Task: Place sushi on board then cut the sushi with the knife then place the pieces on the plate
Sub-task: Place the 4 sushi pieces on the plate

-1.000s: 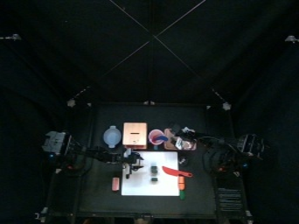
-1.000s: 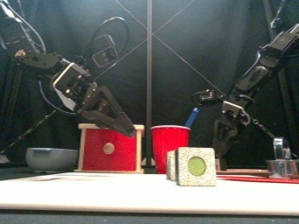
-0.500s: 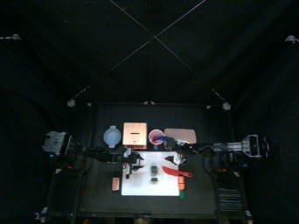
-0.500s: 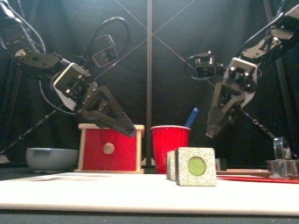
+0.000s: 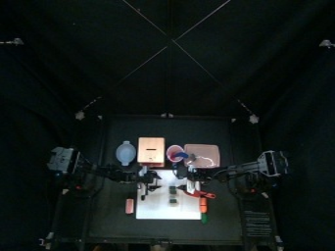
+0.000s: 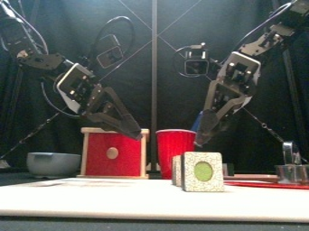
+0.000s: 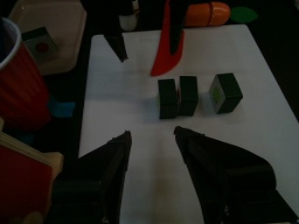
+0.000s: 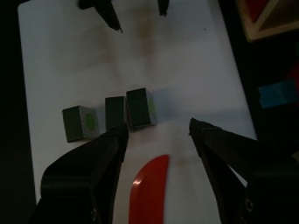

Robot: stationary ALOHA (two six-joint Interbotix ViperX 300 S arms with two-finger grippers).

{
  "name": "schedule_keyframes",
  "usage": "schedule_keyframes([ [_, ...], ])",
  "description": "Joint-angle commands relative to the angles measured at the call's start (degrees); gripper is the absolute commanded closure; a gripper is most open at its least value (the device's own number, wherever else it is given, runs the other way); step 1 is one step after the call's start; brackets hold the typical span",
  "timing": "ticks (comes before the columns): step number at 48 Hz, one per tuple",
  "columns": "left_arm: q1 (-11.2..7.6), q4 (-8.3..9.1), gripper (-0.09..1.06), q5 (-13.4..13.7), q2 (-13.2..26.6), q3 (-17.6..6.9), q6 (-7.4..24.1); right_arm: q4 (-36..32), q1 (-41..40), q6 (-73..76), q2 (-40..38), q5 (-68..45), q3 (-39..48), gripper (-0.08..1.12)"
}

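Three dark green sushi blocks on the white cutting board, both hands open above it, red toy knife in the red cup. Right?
No: the red toy knife lies on the white cutting board beside the three dark green sushi blocks, not in the red cup, as the left wrist view shows. The left hand and right hand are open above it.

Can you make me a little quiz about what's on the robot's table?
1. True or false: the red knife lies on the white board.
2. How many sushi pieces are on the board? A: two. B: three. C: five.
3. Fill in the gap: the left gripper and the right gripper both have their jaws ____.

Key: 1 true; 2 B; 3 open.
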Motion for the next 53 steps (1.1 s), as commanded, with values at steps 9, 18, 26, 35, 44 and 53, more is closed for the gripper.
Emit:
schedule_keyframes([
  [9,0.18,-0.09,0.15,-0.26,-0.44,-0.97,-0.09,-0.79,0.53,-0.18,2.29,0.18,-3.69,0.14],
  [18,0.18,-0.09,0.15,-0.26,-0.35,-0.79,-0.09,-0.79,0.7,-0.18,3.25,0.18,-4.31,0.14],
  [26,0.18,-0.09,0.15,-0.26,-0.35,-0.7,-0.09,-0.79,0.62,-0.18,4.22,0.18,-4.48,0.14],
  [35,0.18,-0.09,0.15,-0.26,-0.35,-0.62,-0.09,-0.79,0.62,-0.18,4.75,0.18,-4.57,0.14],
  [44,0.18,-0.09,0.15,-0.26,-0.44,-0.53,-0.09,-0.79,0.62,-0.18,5.45,0.18,-5.01,0.14],
  [53,0.18,-0.09,0.15,-0.26,-0.35,-0.35,-0.09,-0.79,0.7,-0.18,6.06,0.18,-5.36,0.14],
])
